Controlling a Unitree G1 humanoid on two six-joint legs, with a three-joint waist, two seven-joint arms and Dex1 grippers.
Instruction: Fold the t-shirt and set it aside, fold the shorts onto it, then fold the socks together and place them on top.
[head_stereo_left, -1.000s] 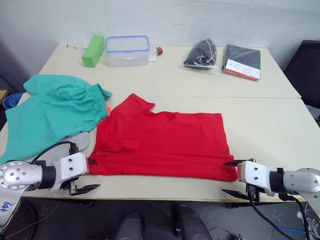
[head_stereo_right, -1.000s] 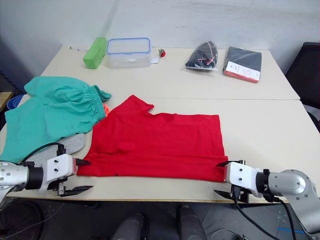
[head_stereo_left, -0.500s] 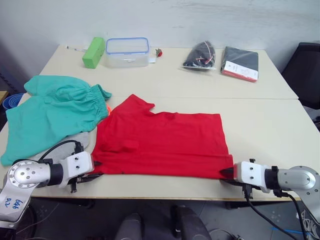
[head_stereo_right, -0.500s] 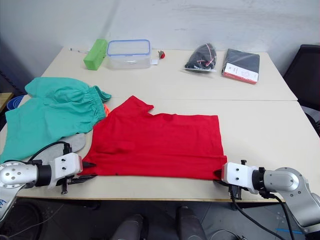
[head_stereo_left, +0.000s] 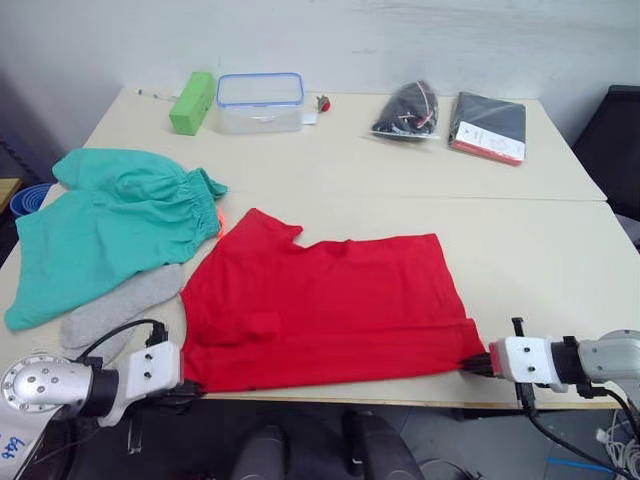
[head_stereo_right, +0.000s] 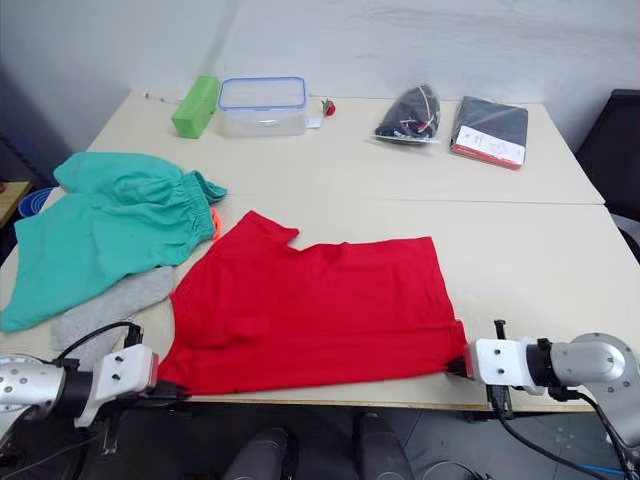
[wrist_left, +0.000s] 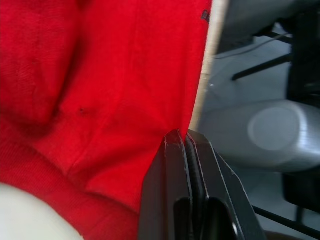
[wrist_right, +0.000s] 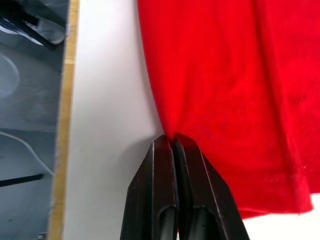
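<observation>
The red t-shirt (head_stereo_left: 320, 310) lies flat at the table's middle front, its near hem at the front edge. My left gripper (head_stereo_left: 185, 392) is shut on its near left corner; the left wrist view shows my closed left gripper (wrist_left: 183, 137) pinching red cloth. At the near right corner my right gripper (head_stereo_left: 478, 362) is shut on the hem, and the right wrist view has the right gripper (wrist_right: 172, 140) clamped on a fold of the cloth. The teal shorts (head_stereo_left: 110, 225) lie spread at the left. The grey socks (head_stereo_left: 115, 310) lie between the shorts and the shirt.
Along the table's (head_stereo_left: 540, 260) far edge stand a green block (head_stereo_left: 190, 102), a clear lidded box (head_stereo_left: 260, 100), a black bag (head_stereo_left: 405, 108) and a dark flat package (head_stereo_left: 488, 125). A blue object (head_stereo_left: 30, 195) shows beyond the left edge.
Both grippers have gone from open to shut on the t-shirt's near corners. The near hem has been drawn toward the table's front edge, and more of the socks shows.
</observation>
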